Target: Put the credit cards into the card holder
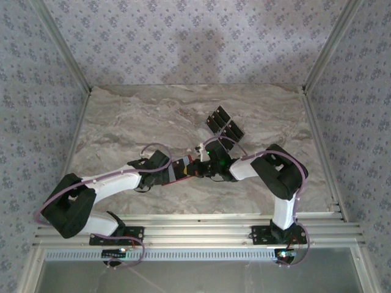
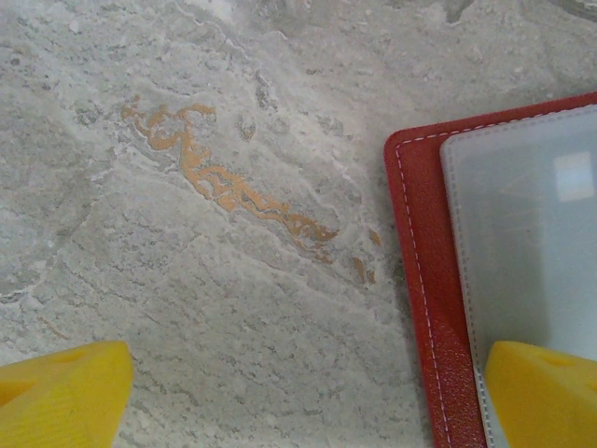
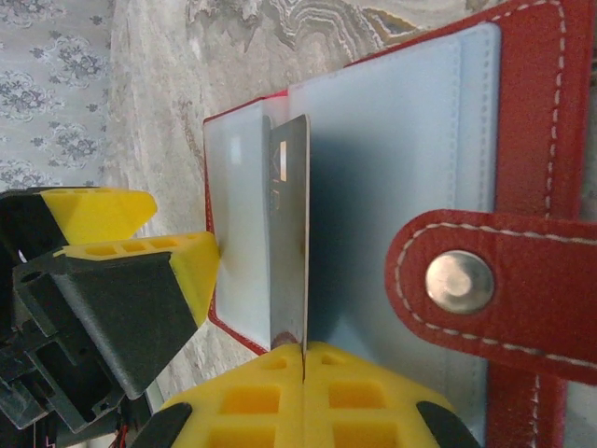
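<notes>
The card holder, a red wallet, lies open on the marble with its pale sleeves up and its snap strap folded over. My right gripper is shut on one credit card, held on edge above the pale sleeve near the wallet's fold. My left gripper is open wide. One of its yellow fingers rests on the wallet's pale inside near the red border; the other sits over bare table. From above, both grippers meet at the card holder, and several black credit cards lie just behind.
The marble tabletop is bounded by patterned walls on three sides and an aluminium rail at the near edge. Open table lies to the left of and behind the arms.
</notes>
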